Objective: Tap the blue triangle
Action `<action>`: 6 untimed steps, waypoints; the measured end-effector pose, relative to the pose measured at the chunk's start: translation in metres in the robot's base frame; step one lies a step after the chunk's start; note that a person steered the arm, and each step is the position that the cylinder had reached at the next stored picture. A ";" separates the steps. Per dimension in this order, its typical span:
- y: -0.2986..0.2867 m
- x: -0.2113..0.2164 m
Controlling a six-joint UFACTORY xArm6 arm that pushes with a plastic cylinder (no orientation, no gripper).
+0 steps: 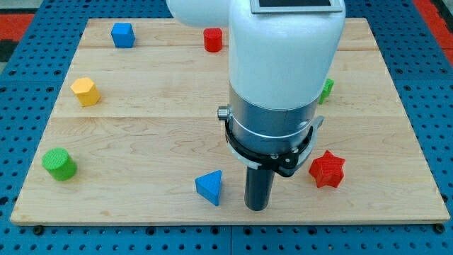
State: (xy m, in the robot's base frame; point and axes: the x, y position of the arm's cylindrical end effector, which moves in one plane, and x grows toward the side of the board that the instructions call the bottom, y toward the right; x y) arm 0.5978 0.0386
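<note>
Near the wooden board's bottom edge, my bare, gripperless tip (257, 209) nears the blue plastic triangle block (209, 187); next, a short leftward nudge.

Looked like a robotics lab bench: wooden board (141, 127) sat on blue perforated mounting plate (21, 85), white robot arm (283, 57) overhead, small coloured test blocks scattered on it.
</note>
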 end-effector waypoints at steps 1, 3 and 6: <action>-0.006 0.002; -0.032 0.003; -0.029 -0.027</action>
